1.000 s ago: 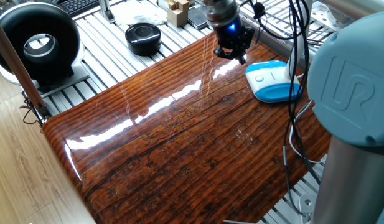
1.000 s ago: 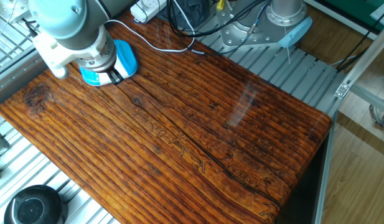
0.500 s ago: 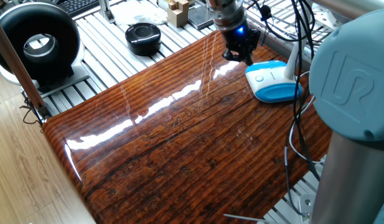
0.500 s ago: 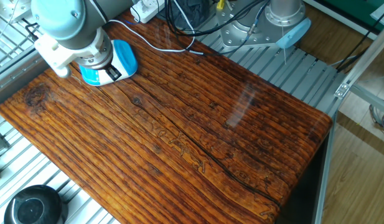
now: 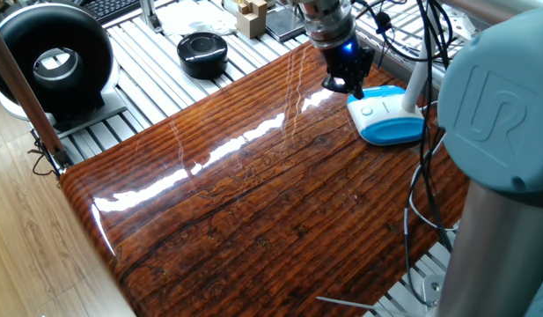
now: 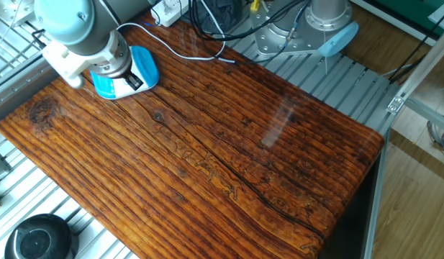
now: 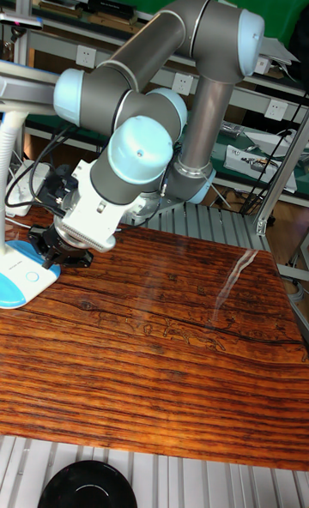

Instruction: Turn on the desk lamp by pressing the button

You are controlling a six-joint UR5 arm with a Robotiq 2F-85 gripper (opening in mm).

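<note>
Gripper (image 5: 350, 86) at desk lamp (image 5: 387, 120) base edge — above wooden table (image 5: 253, 194).

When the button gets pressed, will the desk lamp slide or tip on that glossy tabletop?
The desk lamp probably stays upright: its base is flat and wide. It might slide a little, since the wooden table looks glossy. The pincer is beside the base's edge.

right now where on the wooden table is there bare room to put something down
Most of the wooden table is bare: everything from the desk lamp across to the far edges and corners. The one crowded spot is the lamp's corner, where the gripper hangs at the base's edge and cables trail beside it.
</note>
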